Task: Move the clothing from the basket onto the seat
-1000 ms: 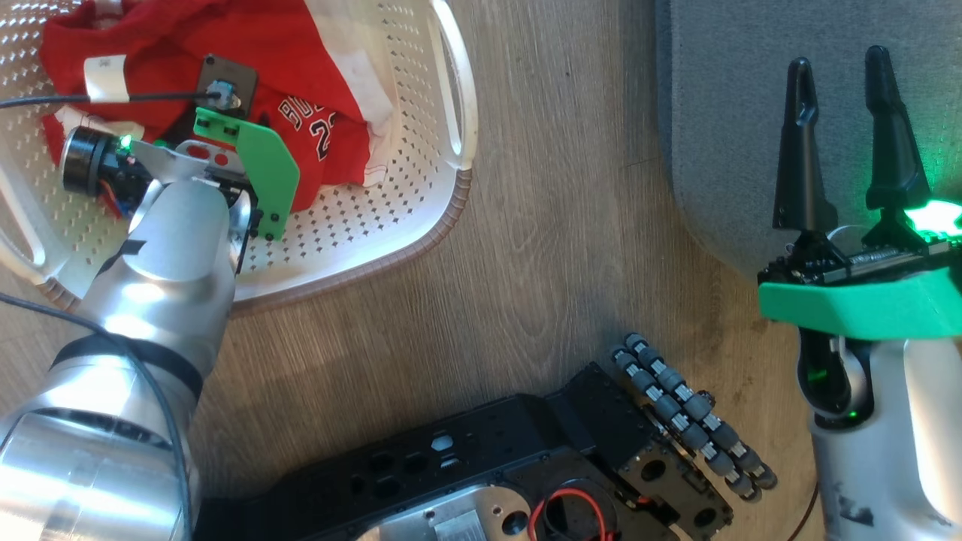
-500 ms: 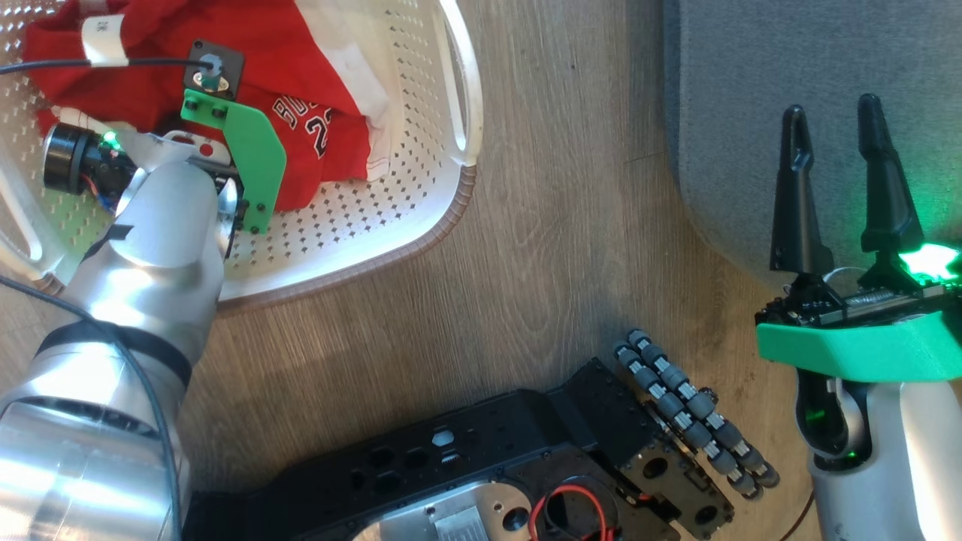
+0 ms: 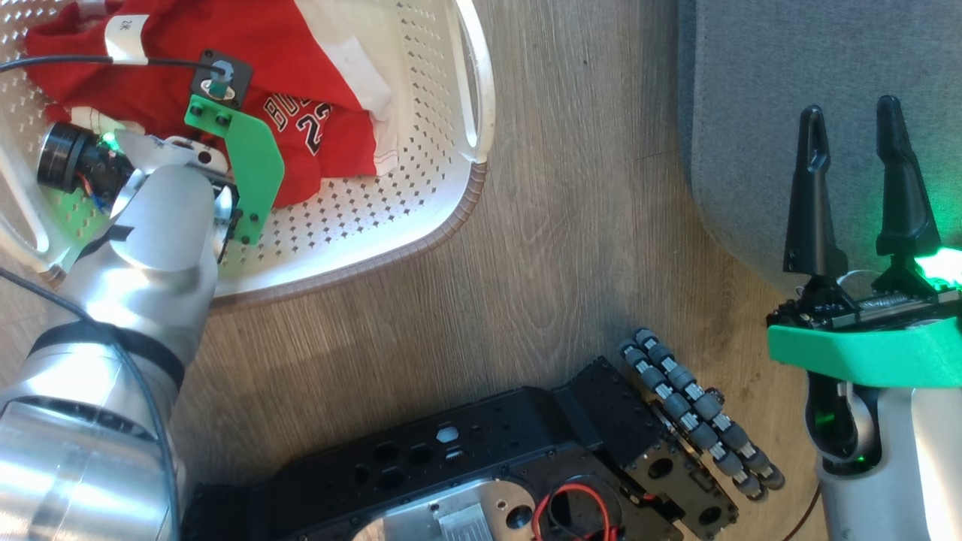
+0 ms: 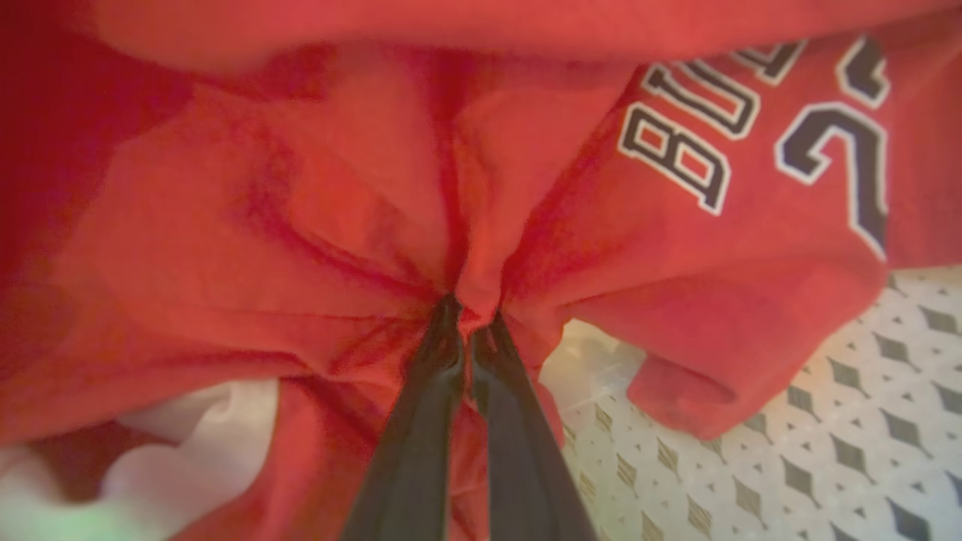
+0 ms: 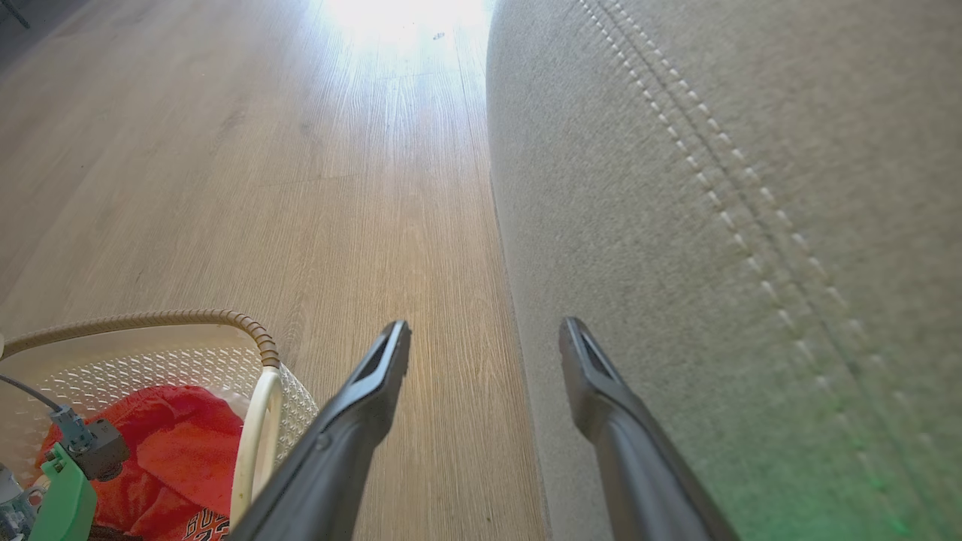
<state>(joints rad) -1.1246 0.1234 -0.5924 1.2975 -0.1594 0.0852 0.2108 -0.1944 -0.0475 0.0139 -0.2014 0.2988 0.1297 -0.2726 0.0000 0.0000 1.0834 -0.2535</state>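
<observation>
The clothing is a bright red heap with white trim and printed lettering, lying in the cream perforated basket at the upper left. My left arm reaches down into the basket. In the left wrist view my left gripper is shut on a bunched fold of the red clothing, just above the basket floor. My right gripper stands open with nothing between its fingers, over the rounded edge of the grey seat. The right wrist view has the right gripper beside the seat, with its double stitched seam.
Wooden floor lies between the basket and the seat. My black base and its roller wheel sit at the bottom. A black cable runs across the clothing. The basket rim shows at the right wrist view's lower left.
My left wrist has shifted a little up and left inside the basket, and its jaws have closed on the red fabric. The right gripper stays open over the seat's edge.
</observation>
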